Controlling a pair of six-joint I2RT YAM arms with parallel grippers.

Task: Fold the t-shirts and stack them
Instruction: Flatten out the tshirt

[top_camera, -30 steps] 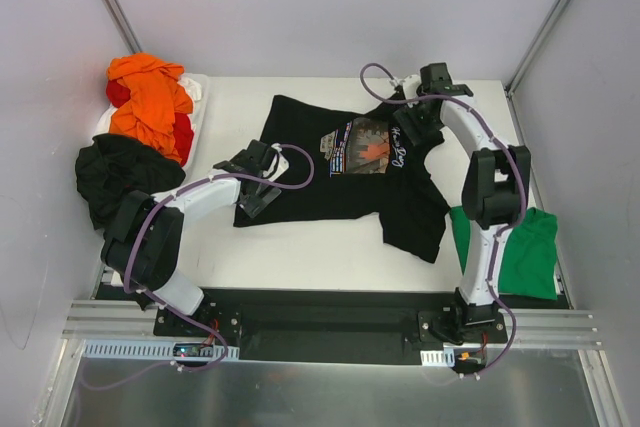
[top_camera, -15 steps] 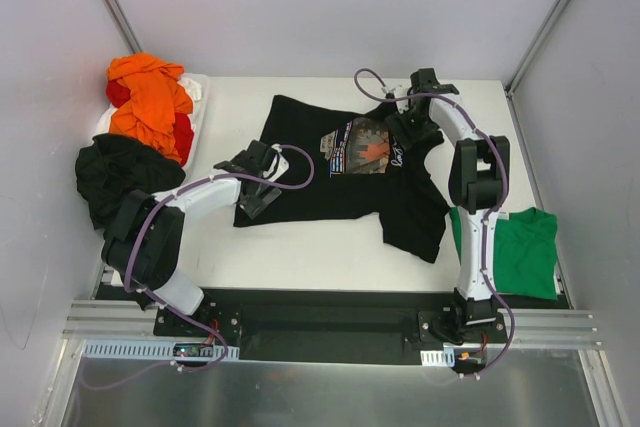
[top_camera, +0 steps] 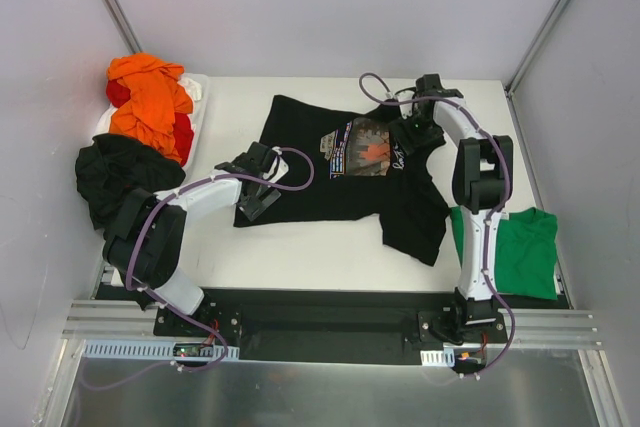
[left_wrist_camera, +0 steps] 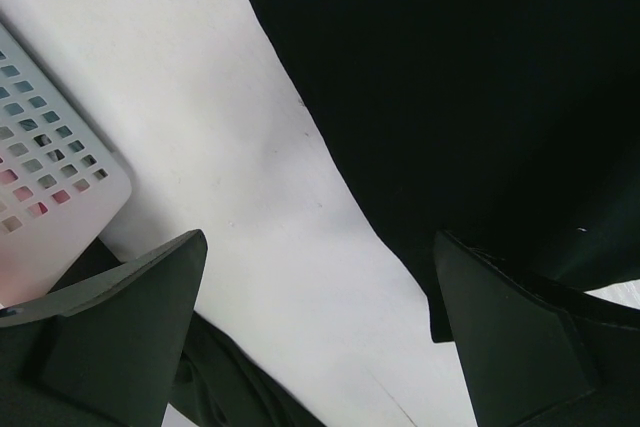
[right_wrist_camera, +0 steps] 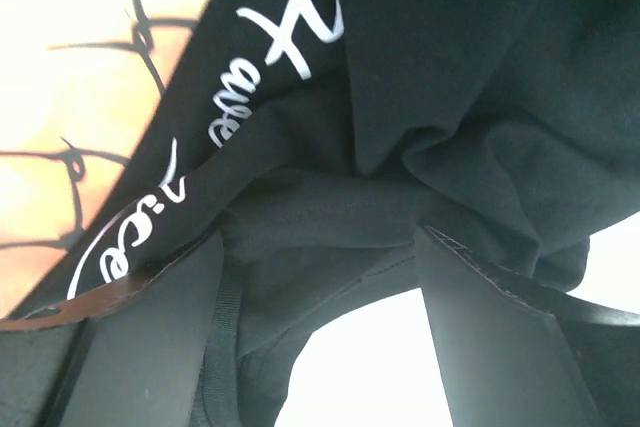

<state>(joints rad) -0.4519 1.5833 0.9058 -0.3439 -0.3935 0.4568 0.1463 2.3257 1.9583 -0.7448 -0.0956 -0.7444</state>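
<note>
A black t-shirt with a rectangular chest print lies spread on the white table, its right sleeve crumpled. My left gripper is open at the shirt's left hem. In the left wrist view the right finger lies over the shirt's edge, with bare table between the fingers. My right gripper is open at the collar. In the right wrist view its fingers straddle the bunched black collar beside the white lettering. A green t-shirt lies folded at the right.
A pile of orange and red shirts sits in a white perforated basket at the far left. Another black shirt lies crumpled in front of it. Grey walls close in both sides and the back.
The right arm's elbow has swung inward to the left and the right gripper has shifted slightly at the collar. The left arm and the shirts have not moved.
</note>
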